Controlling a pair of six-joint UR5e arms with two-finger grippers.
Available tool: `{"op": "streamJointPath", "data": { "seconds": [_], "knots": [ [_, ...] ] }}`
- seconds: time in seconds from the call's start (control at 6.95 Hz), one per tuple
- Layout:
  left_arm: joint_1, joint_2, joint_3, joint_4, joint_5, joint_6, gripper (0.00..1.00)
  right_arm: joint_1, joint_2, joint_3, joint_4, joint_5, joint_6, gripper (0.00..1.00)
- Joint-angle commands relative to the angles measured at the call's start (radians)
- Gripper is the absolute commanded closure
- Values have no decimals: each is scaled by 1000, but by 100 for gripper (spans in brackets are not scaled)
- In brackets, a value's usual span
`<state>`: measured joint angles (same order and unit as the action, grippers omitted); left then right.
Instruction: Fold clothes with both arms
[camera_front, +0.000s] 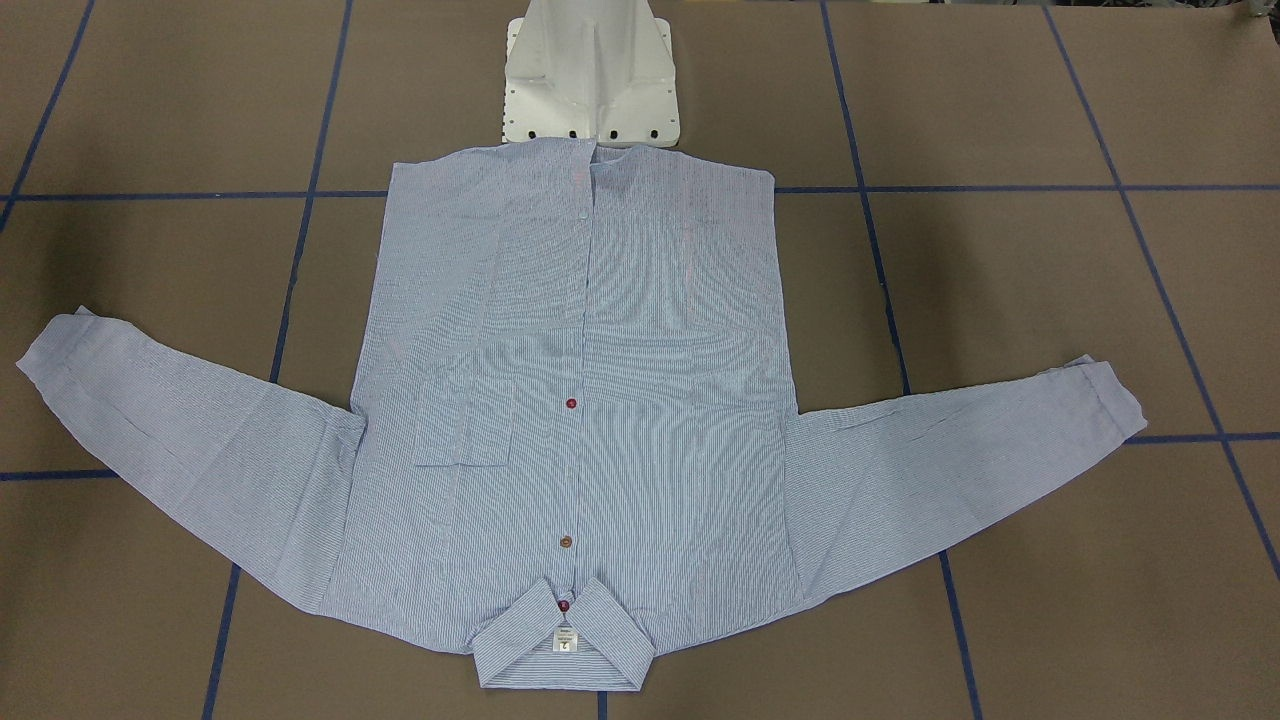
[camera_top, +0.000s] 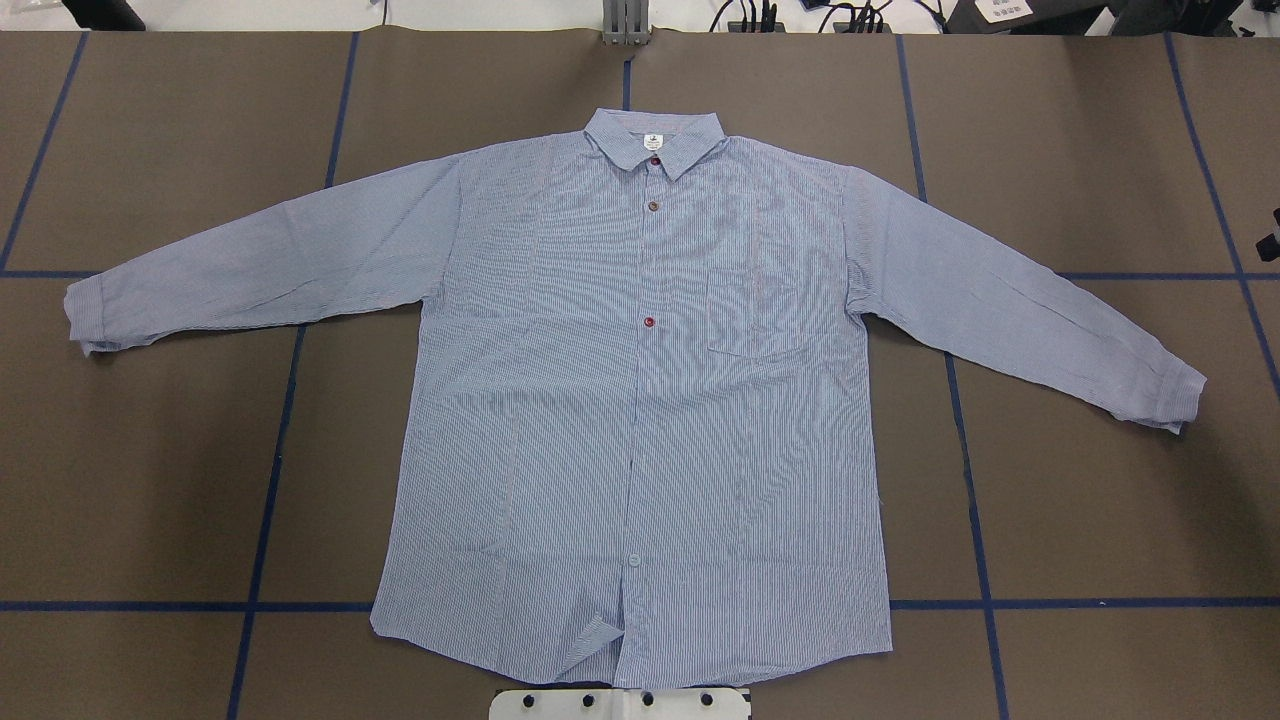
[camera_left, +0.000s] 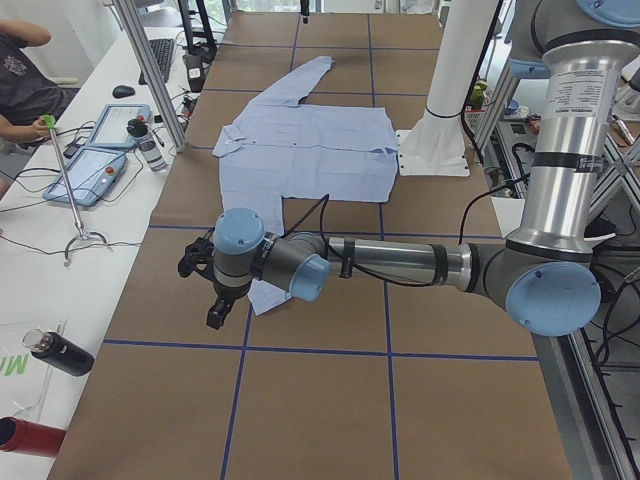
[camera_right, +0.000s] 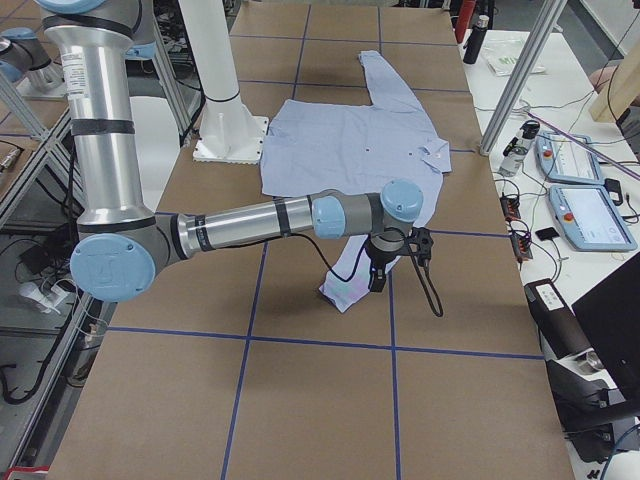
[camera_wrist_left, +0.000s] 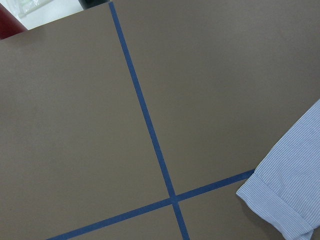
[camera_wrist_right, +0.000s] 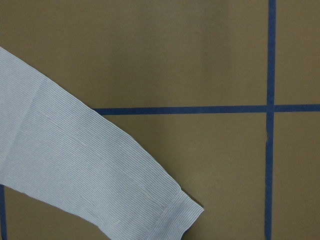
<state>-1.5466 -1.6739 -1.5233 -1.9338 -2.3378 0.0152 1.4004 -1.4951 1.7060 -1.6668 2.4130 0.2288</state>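
Both cuffs (camera_wrist_right: 177, 212) of the shirt (camera_top: 640, 400) lie just below our left gripper (camera_left: 215, 312) and right gripper (camera_right: 379, 278); both grippers are open

Bright even overhead light, soft shadows, sharp focus, moiré across the shirt (camera_front: 640, 420)

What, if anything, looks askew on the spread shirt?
A small corner of the hem is turned up beside the button placket, at the edge nearest the robot's base. Otherwise the shirt lies flat.
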Motion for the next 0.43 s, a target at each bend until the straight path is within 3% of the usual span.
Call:
{"op": "streamJointPath", "data": {
  "seconds": [0.0,0.29],
  "knots": [
    [-3,0,-1,-2,-11,8,1,5,-81,91,2,15,4,0],
    [-6,25,-40,10,-12,2,1,3,-88,98,2,14,4,0]
  ]
}}
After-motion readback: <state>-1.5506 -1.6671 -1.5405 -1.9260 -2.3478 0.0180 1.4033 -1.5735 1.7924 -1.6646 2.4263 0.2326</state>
